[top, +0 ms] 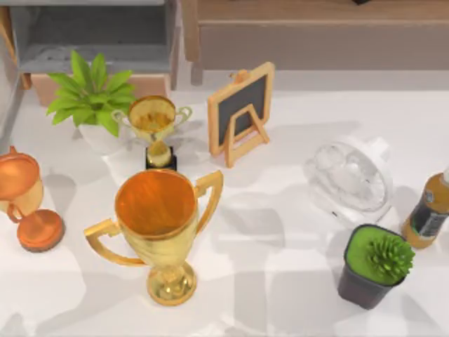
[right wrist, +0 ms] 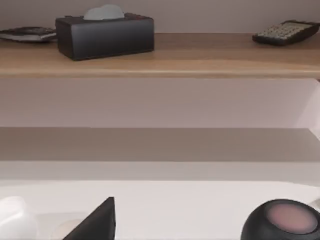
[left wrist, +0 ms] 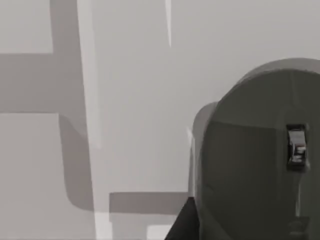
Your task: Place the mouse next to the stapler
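Mouse: a dark grey, rounded one with a scroll wheel, seen close up in the left wrist view. It lies on a pale surface crossed by broad straight shadows, and the frame edge cuts off part of its body, so its full outline cannot be seen. A small black wedge pokes in just beside it; what the wedge belongs to is hard to make out. Whether the left gripper is open or closed cannot be told, nor whether it holds anything. The same is true of the right gripper.

From above, the white table carries a crowd of objects. A large gold trophy stands at about 7 o'clock from the centre. A smaller gold trophy stands behind it at 11 o'clock, near a leafy green plant in a white pot. A copper trophy sits at 9 o'clock, partly cut off by the edge of the view. A little chalkboard easel stands at 12 o'clock. At 3 o'clock lies a whitish, see-through round object that cannot be identified. Beyond it, an amber bottle is cut off by the right edge. A succulent in a dark pot sits at 4 o'clock.

The right wrist view looks level at a wooden shelf. On it are a black tissue box, a calculator partly out of frame, and a flat dark item too small to name. Nearer the camera, a dark ball-shaped object with a pinkish top and a white rounded shape are both cut off.
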